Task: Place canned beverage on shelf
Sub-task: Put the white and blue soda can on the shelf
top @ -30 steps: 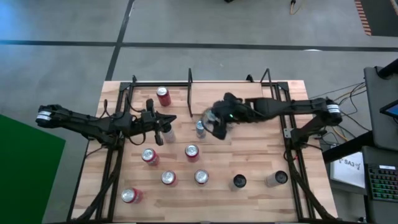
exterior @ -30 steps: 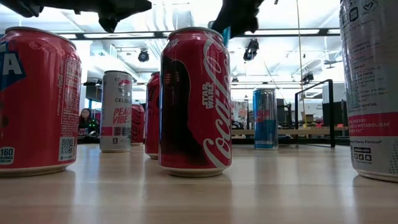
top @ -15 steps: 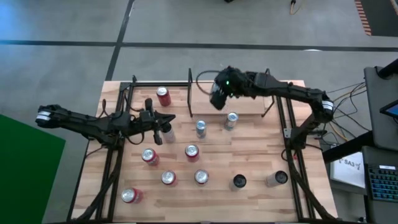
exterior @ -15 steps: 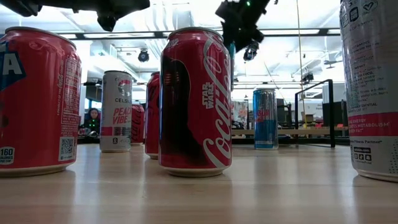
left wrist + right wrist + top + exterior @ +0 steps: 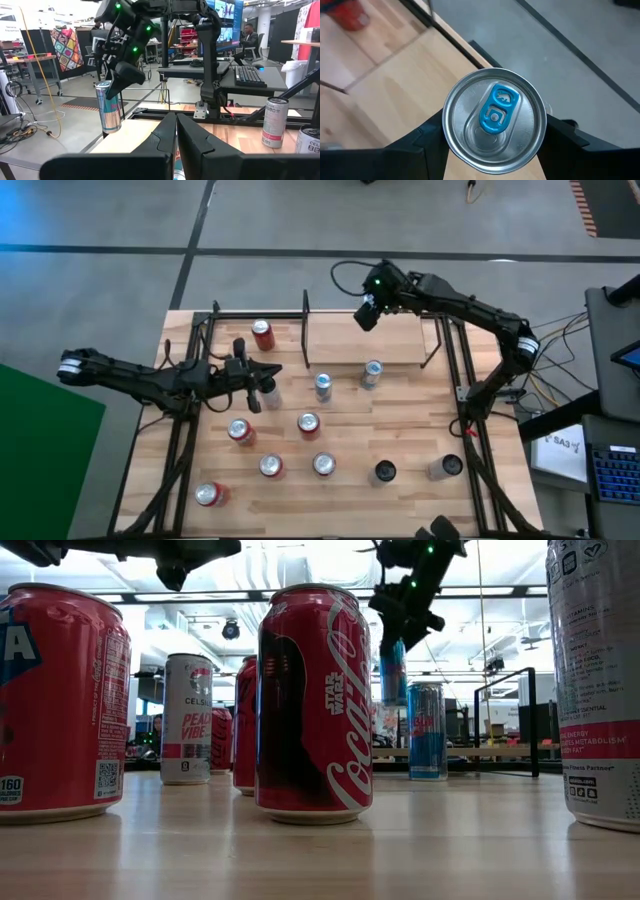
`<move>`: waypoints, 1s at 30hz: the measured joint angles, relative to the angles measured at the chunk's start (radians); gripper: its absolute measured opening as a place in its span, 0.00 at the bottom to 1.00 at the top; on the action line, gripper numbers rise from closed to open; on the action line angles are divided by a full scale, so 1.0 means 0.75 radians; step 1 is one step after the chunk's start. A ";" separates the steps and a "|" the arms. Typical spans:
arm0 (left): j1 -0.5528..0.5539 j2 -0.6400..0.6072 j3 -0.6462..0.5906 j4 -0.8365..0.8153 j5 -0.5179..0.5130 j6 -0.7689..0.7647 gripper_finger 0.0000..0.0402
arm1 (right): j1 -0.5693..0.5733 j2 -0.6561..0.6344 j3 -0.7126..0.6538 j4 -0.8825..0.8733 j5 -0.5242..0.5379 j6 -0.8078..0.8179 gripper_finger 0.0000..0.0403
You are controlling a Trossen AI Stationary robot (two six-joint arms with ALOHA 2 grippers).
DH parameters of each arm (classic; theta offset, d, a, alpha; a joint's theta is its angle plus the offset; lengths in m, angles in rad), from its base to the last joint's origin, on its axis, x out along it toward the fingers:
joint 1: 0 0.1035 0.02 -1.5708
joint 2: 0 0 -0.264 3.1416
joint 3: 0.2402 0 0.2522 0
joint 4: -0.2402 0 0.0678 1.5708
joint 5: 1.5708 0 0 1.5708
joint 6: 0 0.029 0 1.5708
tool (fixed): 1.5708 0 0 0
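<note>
My right gripper (image 5: 368,312) is shut on a slim blue-and-silver can (image 5: 109,107) and holds it above the far edge of the shelf (image 5: 400,342), a light-wood board in black posts. The right wrist view looks down on the can's silver top with its blue tab (image 5: 494,120). The low view shows the can hanging in the air (image 5: 393,670). My left gripper (image 5: 270,374) hovers shut and empty at the table's left, next to a silver can (image 5: 268,394). My right gripper pinches the can's upper wall (image 5: 113,86) between its two fingers, one on each side (image 5: 427,145). The fingers come from above, pointing down. The can hangs upright below them, clear of the shelf board.
Two slim cans (image 5: 322,387) (image 5: 372,373) stand in front of the shelf. A red can (image 5: 262,335) stands at the far left beside the shelf post. Several more cans (image 5: 308,423) stand on the near half of the table. Black frame rails run along both table sides.
My right gripper has carried the blue can from above the table in front of the shelf toward the far edge, and now holds it upright over the shelf's far side. A slim can it was hiding now shows in front of the shelf.
</note>
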 joint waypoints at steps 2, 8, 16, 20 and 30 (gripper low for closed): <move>0.000 0.001 0.000 -0.001 0.000 0.000 0.00 | -0.021 0.000 -0.016 -0.001 0.002 -0.015 0.56; 0.000 0.001 0.000 -0.002 0.000 -0.001 0.00 | -0.050 -0.002 -0.073 0.024 -0.020 -0.070 0.56; 0.000 -0.001 0.000 -0.002 0.000 -0.015 0.00 | -0.082 -0.029 -0.191 0.145 -0.110 -0.105 0.56; 0.000 -0.001 0.000 -0.002 0.000 -0.025 0.00 | -0.109 -0.031 -0.232 0.195 -0.168 -0.120 0.56; 0.000 -0.001 0.000 -0.003 0.000 -0.025 0.00 | -0.180 -0.032 -0.315 0.262 -0.196 -0.151 0.56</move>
